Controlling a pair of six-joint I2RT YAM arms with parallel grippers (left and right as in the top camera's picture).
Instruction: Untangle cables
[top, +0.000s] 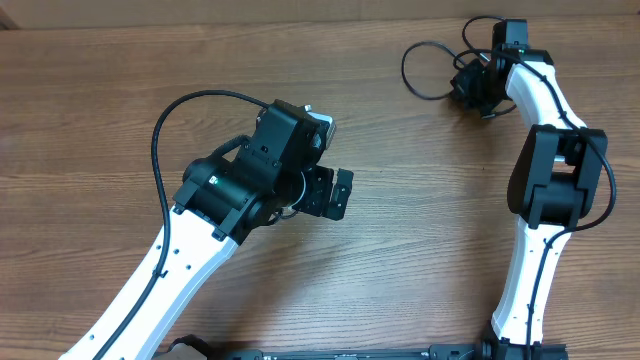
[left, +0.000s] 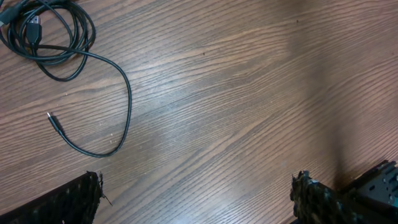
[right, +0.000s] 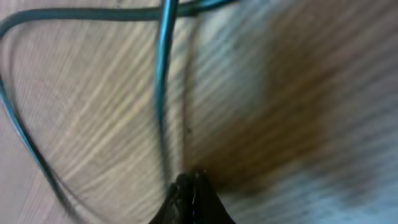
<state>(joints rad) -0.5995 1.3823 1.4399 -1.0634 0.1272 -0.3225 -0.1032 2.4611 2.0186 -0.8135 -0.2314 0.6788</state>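
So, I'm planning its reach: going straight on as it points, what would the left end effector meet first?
The left end effector would probably meet bare table first; the cables lie off its line, though depth is unclear.

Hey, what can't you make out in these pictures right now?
- Overhead: the right gripper covers most of the cables, so the tangle itself is hidden.
- Left wrist: the cables are cut off by the top left edge.
- Right wrist: blurred, so it is unclear whether the shut fingertips pinch a strand.

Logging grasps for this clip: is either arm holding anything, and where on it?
Right gripper seems shut on a thin black cable strand, mid-length; left gripper holds nothing.
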